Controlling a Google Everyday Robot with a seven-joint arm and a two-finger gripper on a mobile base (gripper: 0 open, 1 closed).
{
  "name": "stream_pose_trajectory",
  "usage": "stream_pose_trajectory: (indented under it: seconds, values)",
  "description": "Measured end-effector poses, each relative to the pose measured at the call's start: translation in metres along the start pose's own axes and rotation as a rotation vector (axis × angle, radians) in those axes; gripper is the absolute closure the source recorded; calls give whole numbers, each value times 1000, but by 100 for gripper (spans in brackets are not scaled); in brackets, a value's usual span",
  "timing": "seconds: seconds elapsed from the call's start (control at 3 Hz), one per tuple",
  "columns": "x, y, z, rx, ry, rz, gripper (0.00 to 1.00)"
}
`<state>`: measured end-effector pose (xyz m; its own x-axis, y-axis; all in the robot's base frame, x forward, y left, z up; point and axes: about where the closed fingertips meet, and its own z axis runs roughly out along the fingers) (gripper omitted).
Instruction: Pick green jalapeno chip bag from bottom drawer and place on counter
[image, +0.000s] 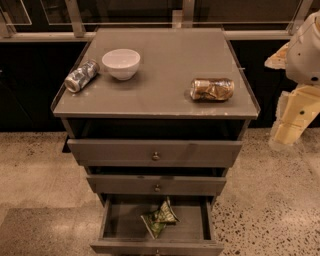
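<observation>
Lowest and deepest of the three grey metal drawers, the bottom drawer (122, 223) stands pulled well out toward the camera, its inside open to view. On its floor, a little right of middle, lies the small crumpled green foil chip bag (160, 218), with a pale edge showing along its lower side. The bag rests alone there, apart from the drawer's walls and front.

Above it are two shallower grey drawers, the middle drawer (200, 186) and the top drawer (110, 151), each with a small round knob at the centre of its front. A dark gap shows above each front.

The flat grey rectangular table (170, 60) that forms the cabinet's top, edged by a thin raised rim, carries three things. A round white bowl (121, 62) stands upright toward the back left. Just beside it, on its left, a silver can (81, 75) lies on its side. Well apart from both, near the front right corner, a crushed brown-gold can (212, 89) lies on its side.

The robot's pale cream hand (291, 120) hangs at the right edge of the view, off to the side of the cabinet, above table height and above the speckled stone floor (40, 165). It holds nothing; it is wide open.
</observation>
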<state>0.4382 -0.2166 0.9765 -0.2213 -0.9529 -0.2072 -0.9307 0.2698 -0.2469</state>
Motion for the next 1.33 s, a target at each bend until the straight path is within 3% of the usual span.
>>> stream_pose_trajectory:
  seconds: [0.33, 0.67, 1.0, 1.33]
  values:
    - [0, 1, 0, 16, -11, 7, 0]
    - [6, 21, 27, -7, -87, 81, 0]
    - [16, 60, 87, -83, -228, 277, 0]
    - [17, 92, 169, -179, -318, 444, 0]
